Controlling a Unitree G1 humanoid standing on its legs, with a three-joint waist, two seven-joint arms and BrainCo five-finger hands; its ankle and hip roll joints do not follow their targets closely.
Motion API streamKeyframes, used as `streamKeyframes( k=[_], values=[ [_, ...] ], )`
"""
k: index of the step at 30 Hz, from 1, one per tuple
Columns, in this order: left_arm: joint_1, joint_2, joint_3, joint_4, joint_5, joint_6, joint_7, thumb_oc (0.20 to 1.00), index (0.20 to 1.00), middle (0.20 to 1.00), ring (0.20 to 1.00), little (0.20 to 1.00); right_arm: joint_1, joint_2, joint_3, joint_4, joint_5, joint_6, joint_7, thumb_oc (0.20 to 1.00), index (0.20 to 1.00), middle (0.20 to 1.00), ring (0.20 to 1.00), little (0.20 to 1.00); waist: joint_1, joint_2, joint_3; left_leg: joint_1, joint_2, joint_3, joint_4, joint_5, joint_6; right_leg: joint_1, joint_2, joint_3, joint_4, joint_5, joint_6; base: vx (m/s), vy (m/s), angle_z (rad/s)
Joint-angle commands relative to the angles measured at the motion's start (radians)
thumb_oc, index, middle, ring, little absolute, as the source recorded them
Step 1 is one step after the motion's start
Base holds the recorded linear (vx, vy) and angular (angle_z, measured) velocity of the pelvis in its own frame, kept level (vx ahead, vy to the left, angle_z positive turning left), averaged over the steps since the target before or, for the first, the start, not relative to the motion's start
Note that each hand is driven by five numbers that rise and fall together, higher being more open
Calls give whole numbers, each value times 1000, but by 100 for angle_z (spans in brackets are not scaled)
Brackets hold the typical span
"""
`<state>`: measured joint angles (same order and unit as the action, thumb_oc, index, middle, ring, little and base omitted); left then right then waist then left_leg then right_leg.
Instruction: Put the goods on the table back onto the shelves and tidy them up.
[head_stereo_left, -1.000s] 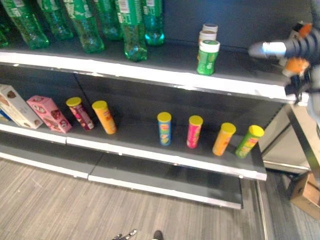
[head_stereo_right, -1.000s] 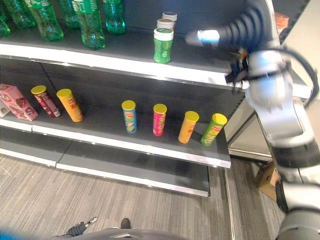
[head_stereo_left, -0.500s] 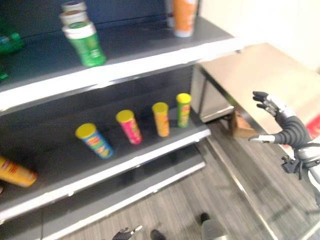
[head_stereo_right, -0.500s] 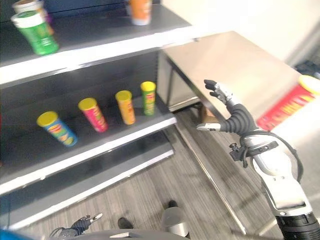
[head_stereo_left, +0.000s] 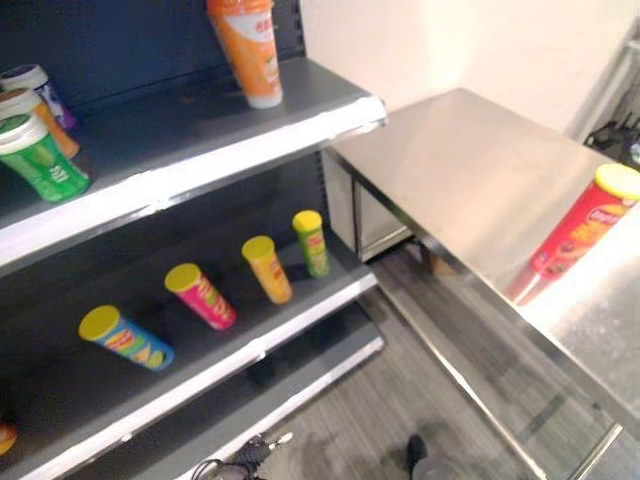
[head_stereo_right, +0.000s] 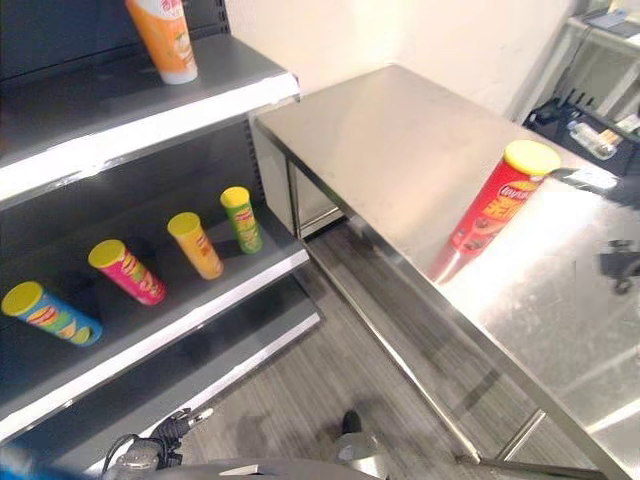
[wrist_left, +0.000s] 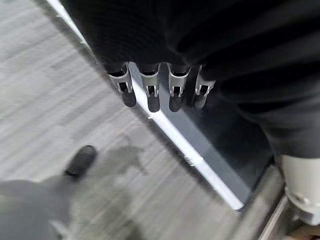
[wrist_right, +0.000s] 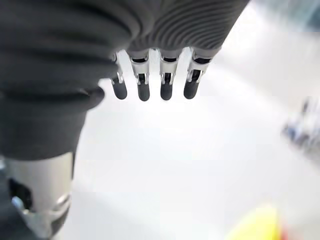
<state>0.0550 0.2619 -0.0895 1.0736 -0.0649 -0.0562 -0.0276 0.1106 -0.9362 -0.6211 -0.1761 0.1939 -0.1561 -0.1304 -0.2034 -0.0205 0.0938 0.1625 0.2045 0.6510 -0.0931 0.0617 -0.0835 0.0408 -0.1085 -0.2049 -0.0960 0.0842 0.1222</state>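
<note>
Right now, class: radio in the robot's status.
Both hands empty, left hand and right hand fingers straight. Red can upright on steel table. Nothing blocking it.

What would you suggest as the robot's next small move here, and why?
Probably bring the right hand toward the red chip can. It stands upright on the steel table, untouched, while the other cans already sit on the shelf. The right hand's fingers hang straight and empty, and a yellow lid like the can's shows in its wrist view.
</note>
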Motion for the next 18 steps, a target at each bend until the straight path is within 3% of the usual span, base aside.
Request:
streamKeyframes(
  k=[1, 3, 5, 6, 7, 8, 10, 11, 14, 18],
  values=[
    [-6, 66, 10, 11, -2, -16, -16, 1000, 1000, 1000, 1000, 1000, 4, -58, -132, -23, -24, -74, -73, 1000, 1000, 1000, 1000, 1000, 21, -67, 2, -2, 106, -60, 93, -51, -98, 13, -58, -10, 56, -112, 77, 5, -382, 9],
    [-10, 63, 12, 15, -3, -16, -17, 1000, 1000, 1000, 1000, 1000, 6, -72, -158, -27, -23, -84, -88, 1000, 1000, 1000, 1000, 1000, 22, -61, 11, -20, 143, -64, 145, -47, -111, 28, -34, -13, 44, -127, 60, -7, -254, 4],
    [-7, 59, 20, 18, -8, -19, -10, 1000, 1000, 1000, 1000, 1000, -11, -99, -201, -34, -7, -100, -110, 1000, 1000, 1000, 1000, 1000, 31, -60, 35, -61, 191, -89, 253, 10, -136, 60, 2, -6, 19, -145, 35, -38, -189, -10],
    [-6, 57, 18, 15, -13, -21, -8, 1000, 1000, 1000, 1000, 1000, -26, -108, -212, -33, 7, -113, -129, 1000, 1000, 1000, 1000, 1000, 37, -65, 48, -83, 191, -91, 280, 33, -124, 56, 6, -13, 19, -135, 21, -100, -159, -19],
    [-7, 54, 17, 14, -19, -22, -3, 1000, 1000, 1000, 1000, 1000, -41, -120, -220, -27, 16, -124, -152, 1000, 1000, 1000, 1000, 1000, 50, -68, 58, -111, 175, -141, 303, 34, -119, 57, 8, -5, 16, -134, 16, -134, -104, -31],
    [-13, 45, 17, 19, -33, -23, 0, 1000, 1000, 1000, 1000, 1000, -32, -143, -254, -12, 24, -129, -171, 1000, 1000, 1000, 1000, 1000, 53, -81, 61, -158, 98, -257, 284, -41, -89, 53, 1, 13, 16, -136, 13, -60, -22, -42],
    [-20, 32, -5, 40, -29, -30, 8, 1000, 1000, 1000, 1000, 1000, -28, -154, -267, 31, 31, -134, -188, 1000, 1000, 1000, 1000, 1000, 64, -72, 52, -150, -6, -362, 185, -109, -58, 42, -7, 29, 20, -130, 25, 22, 121, -41],
    [-35, 21, -16, 46, -28, -31, 9, 1000, 1000, 1000, 1000, 1000, -24, -143, -264, 41, 28, -128, -192, 1000, 1000, 1000, 1000, 1000, 60, -63, 46, -147, -41, -400, 146, -110, -51, 29, -11, 42, 28, -122, 31, 57, 205, -36],
    [-43, 21, -33, 45, -11, -34, 8, 1000, 1000, 1000, 1000, 1000, -37, -110, -220, 62, 19, -102, -174, 1000, 1000, 1000, 1000, 1000, 48, -45, 33, -115, -64, -352, 99, -107, -31, 18, -35, 56, 46, -109, 52, 60, 234, -35],
    [-49, 41, -28, 47, -3, -39, 4, 1000, 1000, 1000, 1000, 1000, -66, -91, -100, 120, 67, -74, -89, 1000, 1000, 1000, 1000, 1000, 54, -46, 29, -72, -93, -302, 42, -100, -17, -7, -76, 76, 67, -91, 78, 20, 188, -43]
  ],
)
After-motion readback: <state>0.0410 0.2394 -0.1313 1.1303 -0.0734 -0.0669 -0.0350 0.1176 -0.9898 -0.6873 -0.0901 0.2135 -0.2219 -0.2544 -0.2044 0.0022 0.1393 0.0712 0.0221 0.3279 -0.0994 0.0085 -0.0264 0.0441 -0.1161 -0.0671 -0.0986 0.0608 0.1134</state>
